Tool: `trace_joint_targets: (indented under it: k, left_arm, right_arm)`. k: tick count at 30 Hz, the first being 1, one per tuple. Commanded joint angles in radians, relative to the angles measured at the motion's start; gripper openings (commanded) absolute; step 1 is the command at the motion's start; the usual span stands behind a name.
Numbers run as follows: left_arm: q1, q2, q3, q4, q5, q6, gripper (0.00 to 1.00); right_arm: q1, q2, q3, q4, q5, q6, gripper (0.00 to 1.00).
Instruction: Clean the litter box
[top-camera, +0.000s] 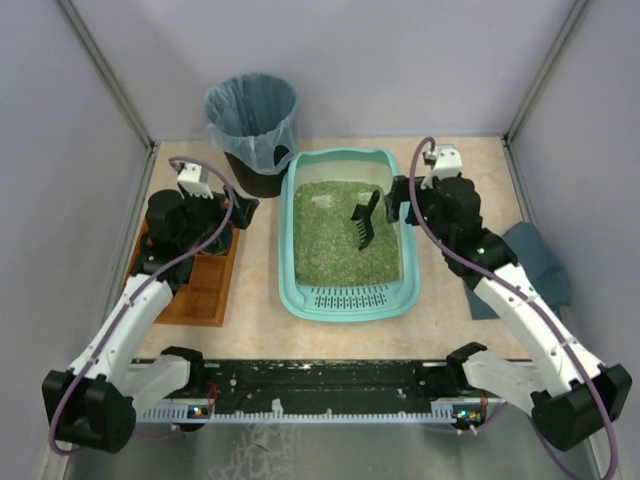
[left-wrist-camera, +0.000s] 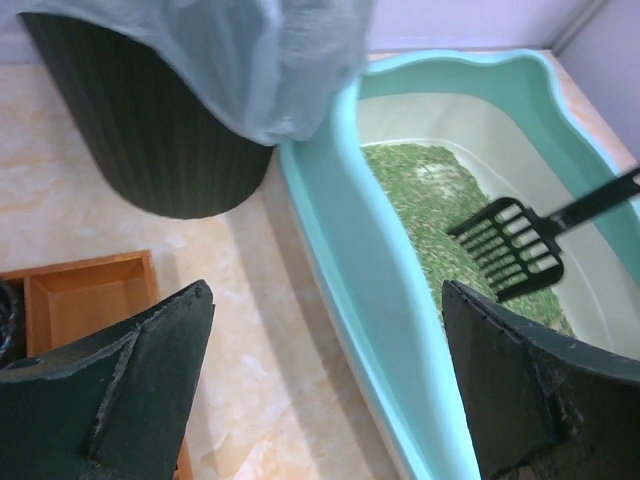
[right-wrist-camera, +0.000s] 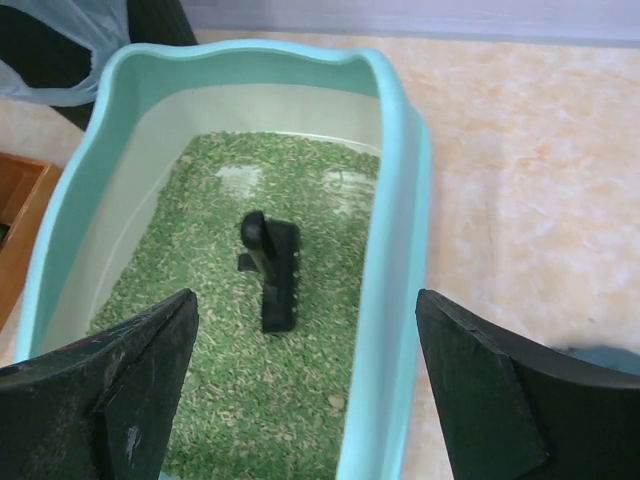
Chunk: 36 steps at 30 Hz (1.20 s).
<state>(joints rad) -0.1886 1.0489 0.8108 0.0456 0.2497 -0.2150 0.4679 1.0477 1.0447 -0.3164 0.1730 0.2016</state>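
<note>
The teal litter box (top-camera: 287, 235) sits mid-table, with green litter (top-camera: 330, 235) inside and a slotted lip at its near end. A black slotted scoop (top-camera: 365, 220) stands stuck in the litter, free of both grippers, its handle leaning toward the right wall. My left gripper (top-camera: 240, 210) hangs open just outside the box's left wall; in the left wrist view the left gripper (left-wrist-camera: 326, 290) straddles the rim (left-wrist-camera: 350, 250), with the scoop (left-wrist-camera: 510, 245) beyond. My right gripper (top-camera: 398, 200) is open over the right wall. The right wrist view has the right gripper (right-wrist-camera: 305, 295) above the scoop (right-wrist-camera: 275, 270) and the rim (right-wrist-camera: 395, 250).
A black bin (top-camera: 252, 130) lined with a blue-grey bag stands behind the box's far left corner. A brown wooden compartment tray (top-camera: 205, 285) lies at the left under my left arm. A grey-blue cloth (top-camera: 540, 265) lies at the right edge.
</note>
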Motion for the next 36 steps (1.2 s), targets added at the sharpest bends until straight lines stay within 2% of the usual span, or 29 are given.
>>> trace_joint_targets:
  k: [1,3,5,8,11,16,21,25,30,36]
  left_arm:
    - [-0.107,-0.108,-0.069,0.093,-0.071,0.133,1.00]
    - [-0.206,-0.156,-0.093,0.089,-0.155,0.215,1.00]
    - [-0.256,-0.186,-0.100,0.060,-0.183,0.249,1.00]
    - [-0.258,-0.220,-0.076,-0.005,-0.176,0.245,1.00]
    - [-0.258,-0.240,-0.029,-0.105,-0.244,0.220,1.00]
    - [-0.257,-0.296,-0.009,-0.234,-0.457,0.112,1.00]
    - [-0.257,-0.408,-0.077,-0.267,-0.633,-0.011,1.00]
    - [-0.257,-0.494,-0.159,-0.238,-0.639,-0.044,1.00]
    - [-0.257,-0.530,-0.214,-0.254,-0.654,-0.053,1.00]
    - [-0.258,-0.533,-0.222,-0.276,-0.628,-0.057,1.00]
  right_arm:
    - [-0.081,-0.108,-0.078,0.066,-0.032,0.052,0.89]
    - [-0.160,-0.135,-0.102,0.063,-0.127,0.105,0.89]
    - [-0.242,-0.155,-0.124,0.060,-0.240,0.151,0.89]
    - [-0.351,-0.206,-0.172,0.076,-0.312,0.219,0.89]
    - [-0.419,-0.285,-0.220,0.079,-0.288,0.271,0.89]
    - [-0.424,-0.407,-0.246,0.040,-0.282,0.254,0.89]
    - [-0.423,-0.543,-0.310,-0.032,-0.267,0.208,0.89]
    - [-0.423,-0.678,-0.368,-0.086,-0.229,0.181,0.89]
    - [-0.423,-0.781,-0.449,-0.088,-0.200,0.189,0.89]
    - [-0.423,-0.762,-0.464,-0.073,-0.213,0.196,0.89]
